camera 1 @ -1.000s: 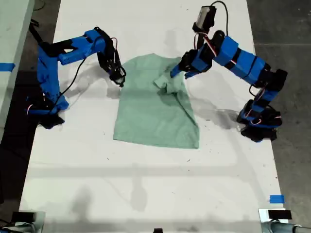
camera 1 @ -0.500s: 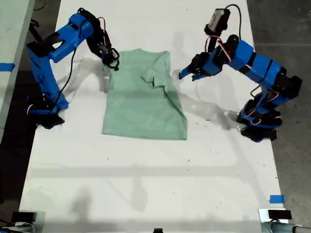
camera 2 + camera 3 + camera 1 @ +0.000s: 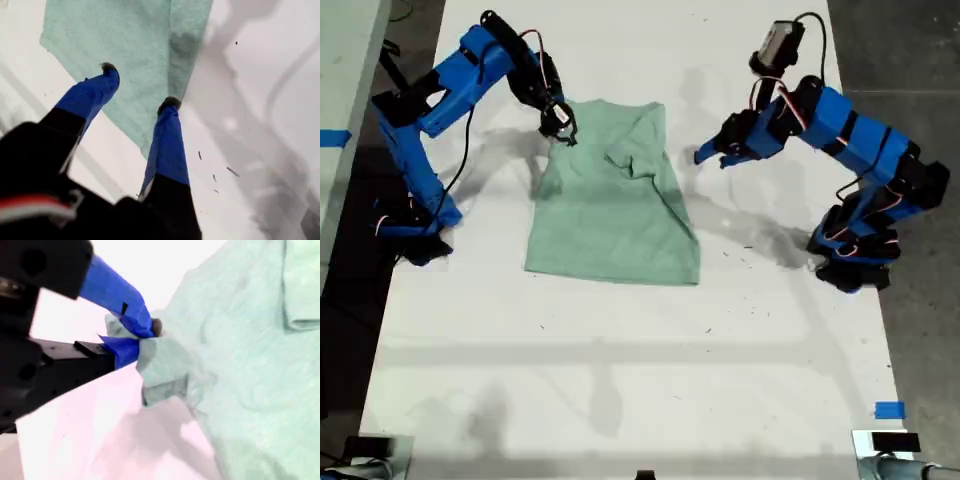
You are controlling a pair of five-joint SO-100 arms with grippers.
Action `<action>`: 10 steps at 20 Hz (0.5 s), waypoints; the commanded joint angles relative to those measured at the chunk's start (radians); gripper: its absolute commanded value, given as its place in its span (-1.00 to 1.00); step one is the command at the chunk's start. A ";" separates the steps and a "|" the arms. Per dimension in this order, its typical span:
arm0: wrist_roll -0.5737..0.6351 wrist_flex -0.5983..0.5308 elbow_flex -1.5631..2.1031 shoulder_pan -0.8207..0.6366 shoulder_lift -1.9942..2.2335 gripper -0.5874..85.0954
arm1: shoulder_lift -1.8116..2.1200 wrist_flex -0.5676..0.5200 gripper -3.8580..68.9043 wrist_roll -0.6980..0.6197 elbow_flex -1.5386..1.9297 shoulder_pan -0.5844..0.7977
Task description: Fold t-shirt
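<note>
t-shirt (image 3: 135, 45): far edge cropped | t-shirt corner: hidden inside my second pincer (image 3: 142, 337)

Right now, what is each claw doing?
My first gripper: open, holding nothing.
My second gripper: shut on the t-shirt.

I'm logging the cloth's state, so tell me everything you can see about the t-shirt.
The t-shirt is plain pale mint-green soft cloth, wrinkled, lying mostly flat on the white table. One sleeve is folded inward over the body. My second claw pinches a bunched corner at the exterior view's upper left, lifting it. My first claw hangs open above it, apart.
</note>
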 commanded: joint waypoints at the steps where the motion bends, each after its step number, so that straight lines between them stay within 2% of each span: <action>1: -0.029 -0.077 -0.147 0.081 -0.089 -0.99 | 0.074 -0.014 -0.32 0.021 0.011 -0.020; 10: -0.077 -0.334 -0.287 0.179 -0.347 -0.99 | 0.173 -0.049 -0.33 0.091 0.147 -0.067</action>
